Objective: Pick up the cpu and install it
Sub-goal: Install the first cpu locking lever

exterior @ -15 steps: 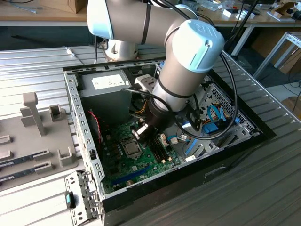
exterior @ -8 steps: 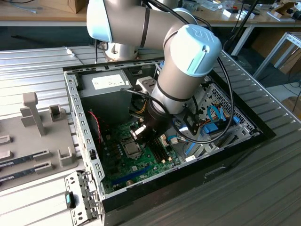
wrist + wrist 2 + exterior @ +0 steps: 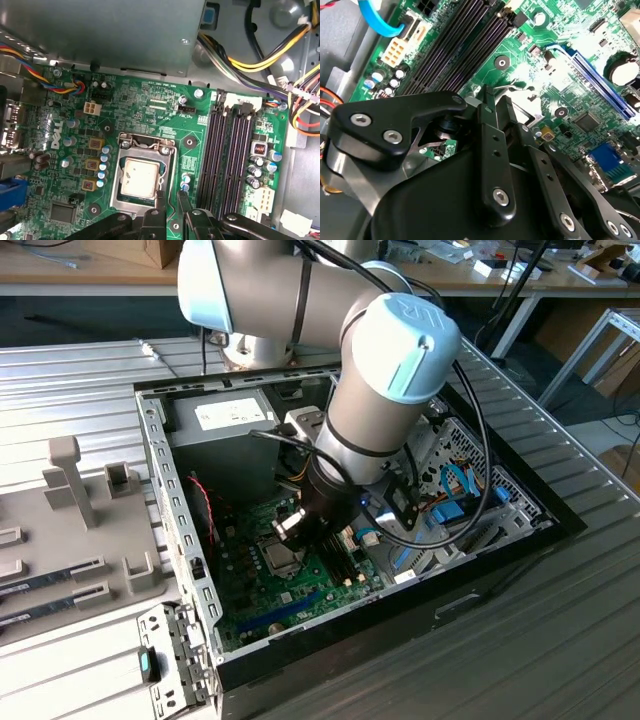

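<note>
First wrist view looks straight down on the green motherboard (image 3: 150,100), and the cpu (image 3: 141,178) lies flat in its socket (image 3: 145,172), its dull silver lid framed on all sides by the socket's metal bracket. It sits level and square with the frame, which I judge to mean it is already seated, not just resting askew. The hand (image 3: 169,197) hovers just beside the socket, at the edge nearest the memory slots (image 3: 231,155); its two dark fingertips (image 3: 160,200) stand close together with only a narrow gap, and nothing is between them. That placement suggests the hand is working at the socket's edge, where a retention lever would lie, though I cannot make out a lever for certain.

Seen in the exterior view, the arm reaches down into the open computer case (image 3: 180,570), which lies on its side on the ribbed bench (image 3: 560,640). The case holds the motherboard, a grey power supply (image 3: 225,420) alongside it, and bundles of coloured cables (image 3: 455,495) beyond the memory slots. The cpu (image 3: 283,558) shows as a pale square just beside the hand (image 3: 292,532).

A grey holder tray (image 3: 70,530) rests on the bench outside the case, well apart from the socket, with long narrow sticks (image 3: 55,575) lying in its grooves.
</note>
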